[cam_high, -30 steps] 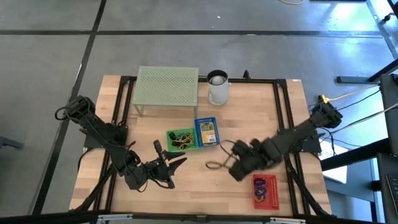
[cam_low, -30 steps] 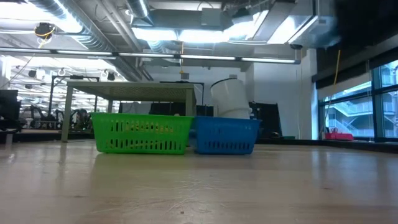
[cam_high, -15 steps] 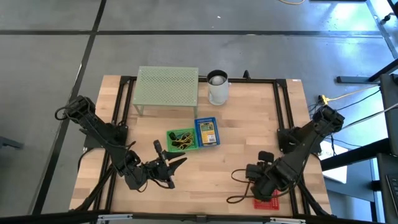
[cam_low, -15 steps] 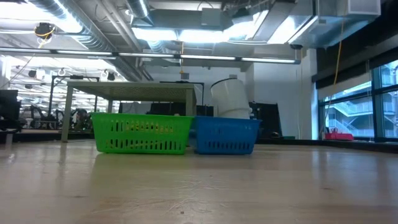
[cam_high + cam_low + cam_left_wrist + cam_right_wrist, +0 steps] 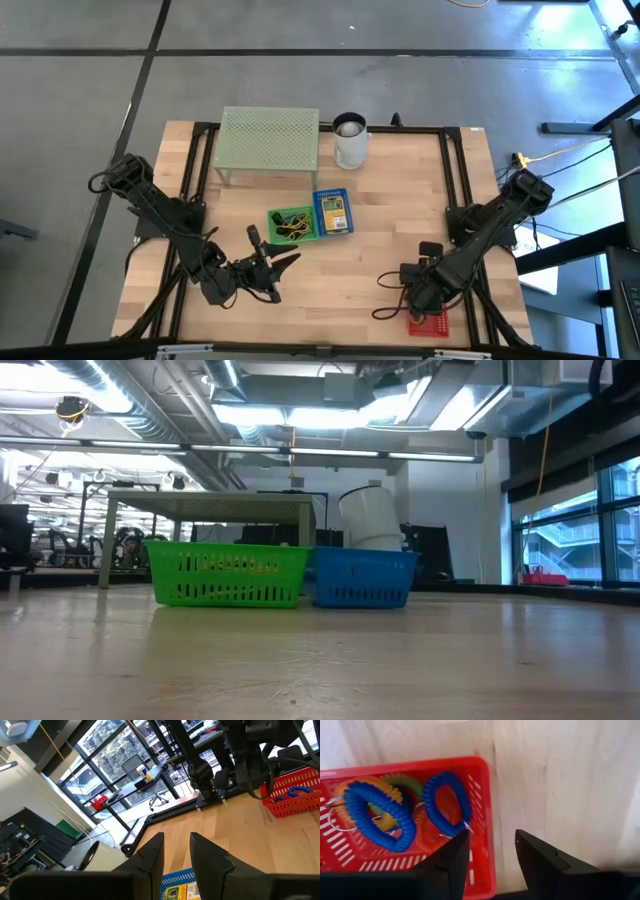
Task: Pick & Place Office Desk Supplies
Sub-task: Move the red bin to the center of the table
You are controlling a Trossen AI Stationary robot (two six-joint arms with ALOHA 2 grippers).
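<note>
Right wrist view: right tool [image 5: 490, 857], open and empty, above red basket [image 5: 485, 820] by desk's front right corner; possible snag on coiled blue bands [image 5: 445, 802], tipping basket.

Red slotted basket [image 5: 480, 820] holds blue [image 5: 447, 805], orange [image 5: 367, 785] and green [image 5: 407, 782] coiled bands. A green basket [image 5: 228, 574] and blue basket [image 5: 363, 579] stand on the pale wood-grain tabletop [image 5: 390, 205]. Mesh stand [image 5: 270, 140] is pale green; cup [image 5: 351, 142] white.
</note>
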